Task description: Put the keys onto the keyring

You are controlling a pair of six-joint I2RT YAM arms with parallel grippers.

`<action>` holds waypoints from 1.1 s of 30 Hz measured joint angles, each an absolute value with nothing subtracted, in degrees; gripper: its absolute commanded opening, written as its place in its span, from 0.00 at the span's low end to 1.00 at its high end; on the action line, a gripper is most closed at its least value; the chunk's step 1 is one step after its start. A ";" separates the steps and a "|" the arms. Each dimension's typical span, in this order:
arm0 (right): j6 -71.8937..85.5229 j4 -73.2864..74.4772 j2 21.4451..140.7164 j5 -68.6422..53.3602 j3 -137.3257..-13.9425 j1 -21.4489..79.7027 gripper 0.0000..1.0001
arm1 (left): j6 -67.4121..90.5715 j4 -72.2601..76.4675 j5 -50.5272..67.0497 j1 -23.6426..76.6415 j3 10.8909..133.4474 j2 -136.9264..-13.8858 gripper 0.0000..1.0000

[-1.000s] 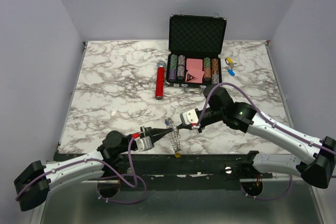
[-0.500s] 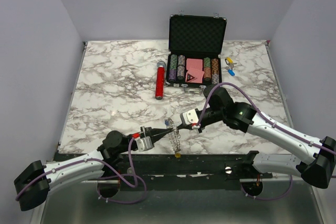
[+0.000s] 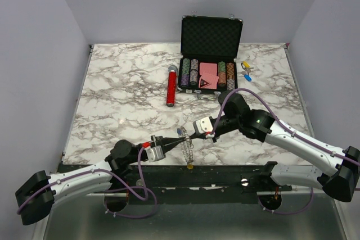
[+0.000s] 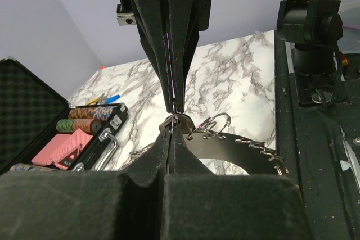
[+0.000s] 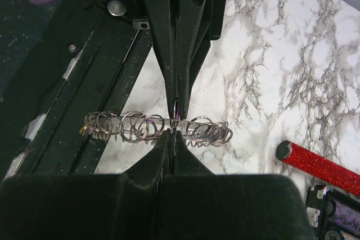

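- Pinching tip to tip at the table's near edge: left gripper (image 3: 178, 140) and right gripper (image 3: 190, 136) meet over the keyring (image 3: 189, 151). Both jaws are clenched with no gap showing.
- In the right wrist view the keyring (image 5: 152, 126) lies crosswise between the two sets of tips as a row of small wire loops. Each gripper appears to clamp it. I cannot tell whether a single key is pinched in there too.
- The keyring hangs off the table, below the tips, with a yellow tag (image 3: 191, 166) at its low end.
- Step, as I judge it: holding and spreading the ring, or seating a key on it. The tips hide the joint.
- Mid table: red cylinder (image 3: 171, 90), lying flat and well apart from the arms.
- Far: open poker chip case (image 3: 211, 37). Just right of it lie small pieces with yellow and blue tags (image 3: 246, 70), probably keys not yet on the ring.
- Next move, as I judge it: keep one clamp fixed so the ring cannot swing, then free the other to fetch from the far right.
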State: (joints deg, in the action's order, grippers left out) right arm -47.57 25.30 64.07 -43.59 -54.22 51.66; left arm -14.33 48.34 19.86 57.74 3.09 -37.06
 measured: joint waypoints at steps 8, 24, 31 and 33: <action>-46.92 25.04 64.07 -44.25 -53.87 51.66 0.00 | -13.91 48.80 20.12 57.74 3.09 -37.56 0.00; -46.50 24.91 64.07 -44.27 -53.80 51.66 0.00 | -13.87 48.84 20.16 57.74 3.07 -37.63 0.00; -46.46 24.88 64.10 -44.29 -53.80 51.66 0.00 | -13.87 48.84 20.18 57.74 3.07 -37.63 0.00; -46.44 24.88 64.10 -44.29 -53.80 51.66 0.00 | -13.87 48.84 20.18 57.74 3.09 -37.63 0.00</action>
State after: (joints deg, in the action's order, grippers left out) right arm -46.44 24.88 64.10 -44.29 -53.80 51.66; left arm -13.87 48.84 20.18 57.74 3.09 -37.63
